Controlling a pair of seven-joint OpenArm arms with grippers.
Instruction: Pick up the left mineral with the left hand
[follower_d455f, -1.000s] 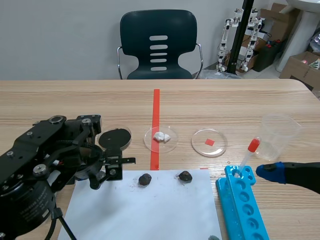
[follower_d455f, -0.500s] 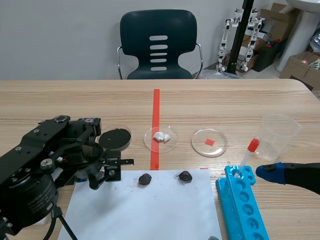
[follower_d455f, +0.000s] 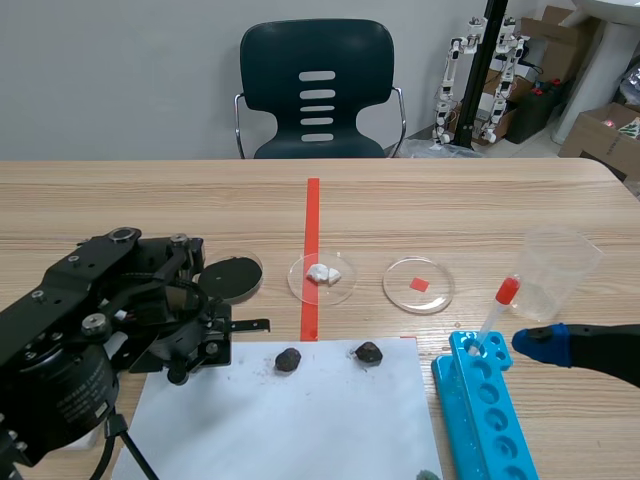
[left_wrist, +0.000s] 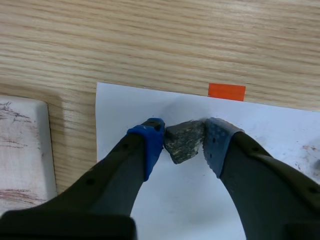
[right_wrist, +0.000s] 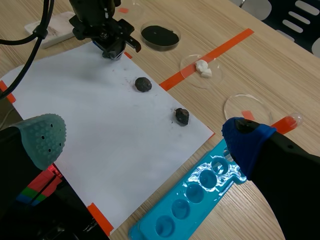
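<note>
Left gripper (left_wrist: 183, 131) dipped slightly since earlier frame, fingers narrowly parted, closing on a dark rock, the left mineral (follower_d455f: 288, 360), on white paper sheet (follower_d455f: 300, 420), centre-left of scene, between fingertips, right gripper (right_wrist: 145, 136) wide apart, lower right.

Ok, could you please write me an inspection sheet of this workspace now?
Surface: wooden table; white paper taped at its near edge.
Job's things: left mineral and right mineral lie on the paper, apart.
Clutter: black-filled dish, dish of white lumps, dish with a red square, clear cup, blue rack holding a dropper.
Grippers: left gripper closing on the left mineral, near the paper's corner; right gripper open, holding nothing.
Cables: black cable beside the left arm.
Surroundings: dark chair, cardboard boxes.
</note>
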